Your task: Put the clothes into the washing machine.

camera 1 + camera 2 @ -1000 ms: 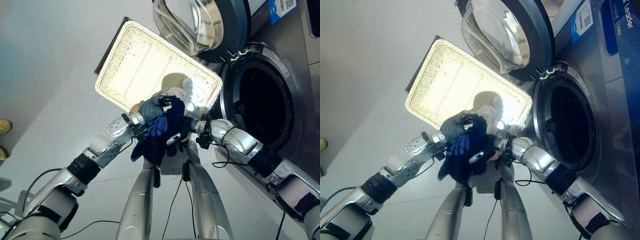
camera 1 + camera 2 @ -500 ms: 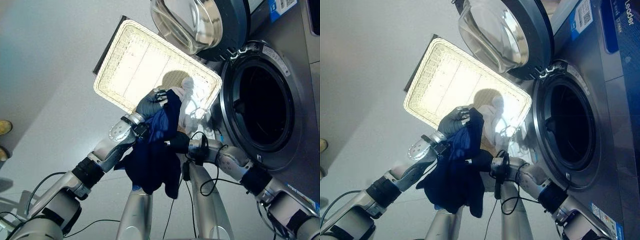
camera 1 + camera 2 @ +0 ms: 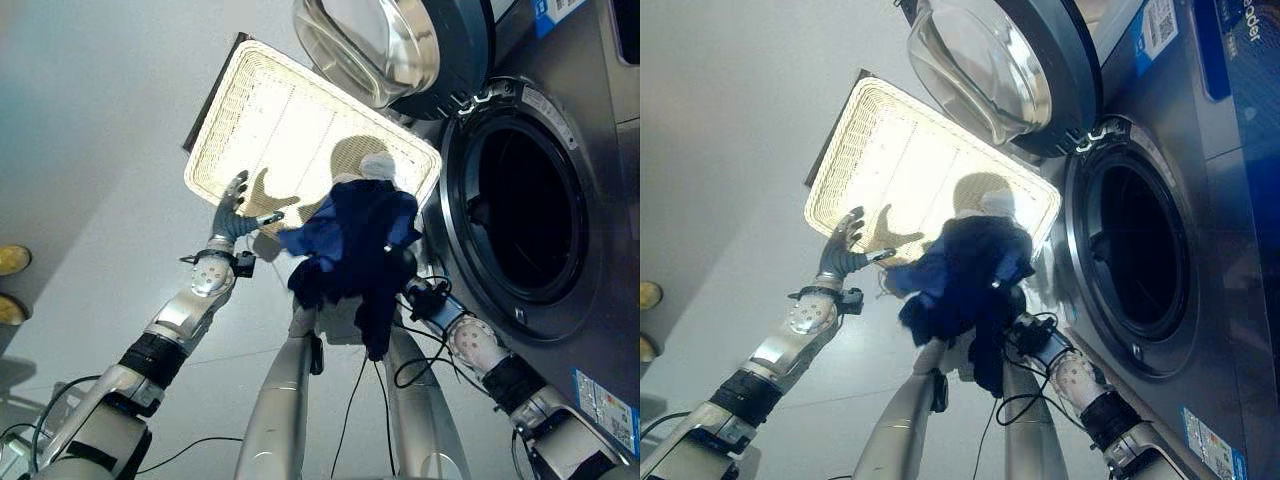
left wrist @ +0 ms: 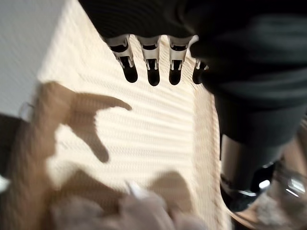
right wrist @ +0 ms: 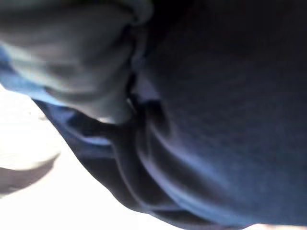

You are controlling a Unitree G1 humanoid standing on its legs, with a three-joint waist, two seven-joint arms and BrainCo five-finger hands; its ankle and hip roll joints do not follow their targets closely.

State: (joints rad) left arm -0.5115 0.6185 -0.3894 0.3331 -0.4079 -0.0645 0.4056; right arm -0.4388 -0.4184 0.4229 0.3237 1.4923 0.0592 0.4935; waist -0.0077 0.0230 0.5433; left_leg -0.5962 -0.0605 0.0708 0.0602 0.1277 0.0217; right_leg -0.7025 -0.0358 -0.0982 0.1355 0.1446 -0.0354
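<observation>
Dark blue cloth, the garment [image 3: 350, 250], hangs in a bunch at the centre of the frame, draped over the right robot hand [image 3: 400, 262], which comes up from the lower right. We cannot tell how that robot hand's fingers stand, since the cloth hides them; in the right wrist view we see folds of the blue garment [image 5: 216, 120] from very close. The bunch sits just in front of the near edge of the wicker basket [image 3: 290, 120], which lies on the pale floor [image 3: 90, 130] in the upper middle of the frame. A white piece of clothing [image 3: 378, 165] shows in the basket's right corner, just above the blue bunch. At the right of the frame stands the washing machine [image 3: 590, 300], its round drum opening [image 3: 520, 200] dark and its door [image 3: 400, 45] swung wide at the top. The left robot hand [image 3: 235, 205] is at centre left over the basket's near rim, fingers spread apart and holding nothing, its thumb tip right beside the garment's left edge.
</observation>
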